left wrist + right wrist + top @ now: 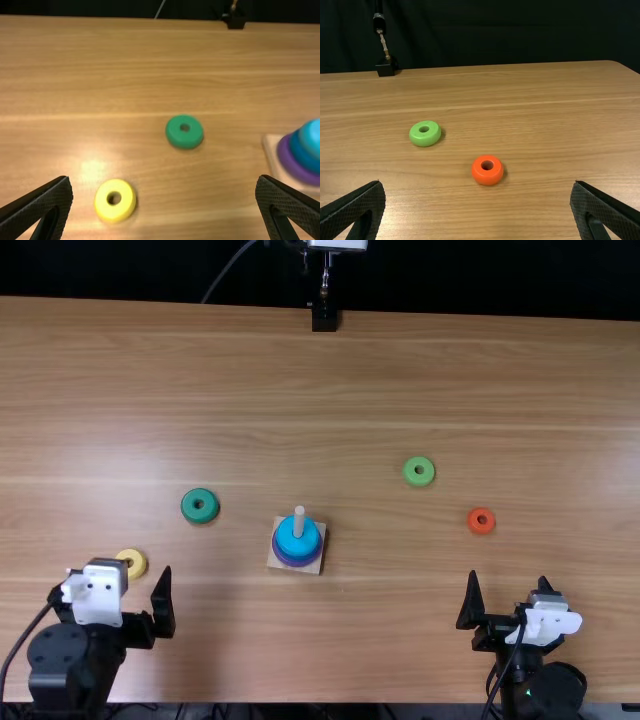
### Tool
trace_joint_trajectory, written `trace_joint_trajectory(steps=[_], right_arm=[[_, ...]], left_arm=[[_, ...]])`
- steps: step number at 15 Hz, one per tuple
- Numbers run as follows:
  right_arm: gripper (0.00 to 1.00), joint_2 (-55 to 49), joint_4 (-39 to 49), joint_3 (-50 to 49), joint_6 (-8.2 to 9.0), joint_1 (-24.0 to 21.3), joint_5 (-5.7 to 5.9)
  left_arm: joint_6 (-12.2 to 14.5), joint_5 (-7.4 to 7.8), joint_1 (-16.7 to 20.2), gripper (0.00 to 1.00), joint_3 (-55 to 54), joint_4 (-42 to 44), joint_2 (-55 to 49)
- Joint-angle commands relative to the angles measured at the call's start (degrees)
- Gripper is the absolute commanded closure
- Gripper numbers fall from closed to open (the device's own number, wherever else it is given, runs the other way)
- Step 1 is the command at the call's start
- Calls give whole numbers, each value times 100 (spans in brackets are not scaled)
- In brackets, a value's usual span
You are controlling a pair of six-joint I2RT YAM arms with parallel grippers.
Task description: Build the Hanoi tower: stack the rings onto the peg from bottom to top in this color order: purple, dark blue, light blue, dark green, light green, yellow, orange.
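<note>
Purple ring [286,162], dark blue ring [299,154] and light blue ring [312,538] sit on the upright peg [299,521], set in a square, pale wooden base [276,561]. By my reckoning, dark green ring [200,517] is next.

It lies flat, hole up, left of the peg. From left gripper [163,178] it is ahead and toward the middle; left arm plainly the nearer. Round, no long axis, so any approach angle should serve. Left gripper: fingers wide apart, nothing between. Right gripper [478,183]: likewise spread, empty.

Rings smooth, fat, rounded at the rim, probably painted wood. Yellow ring [123,210] near left gripper; light green ring [410,476] and orange ring [487,180] out on the right. Table [400,370] light brown, streaky grain.
</note>
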Motion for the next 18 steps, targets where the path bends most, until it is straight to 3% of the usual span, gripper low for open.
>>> trace_joint_trajectory(steps=[1, 2, 4, 6, 8, 10, 14, 18], right_arm=[[0, -75, -434, -390, -42, -59, 63], [0, -75, -434, -390, -42, -59, 63], [0, -75, -434, -390, -42, -59, 63], [0, -75, -434, -390, -42, -59, 63], [0, -75, -434, -390, -42, -59, 63], [0, -75, -434, -390, -42, -59, 63], [0, -75, -434, -390, -42, -59, 63], [0, -75, -434, -390, -42, -59, 63]], left_arm=[[43, 179, 56, 0, 567, -143, 458], [54, 200, 56, 0, 954, -449, 836], [33, 401, 47, 0, 1622, -977, 1689], [-9, 422, -23, 0, 1859, -924, 2524], [-20, 580, -164, 0, 2369, -924, 3438], [-20, 591, -366, 0, 2738, -924, 4273], [33, 411, -700, 0, 3485, -1040, 5820], [54, -327, -981, 0, 4057, -1293, 6857]])
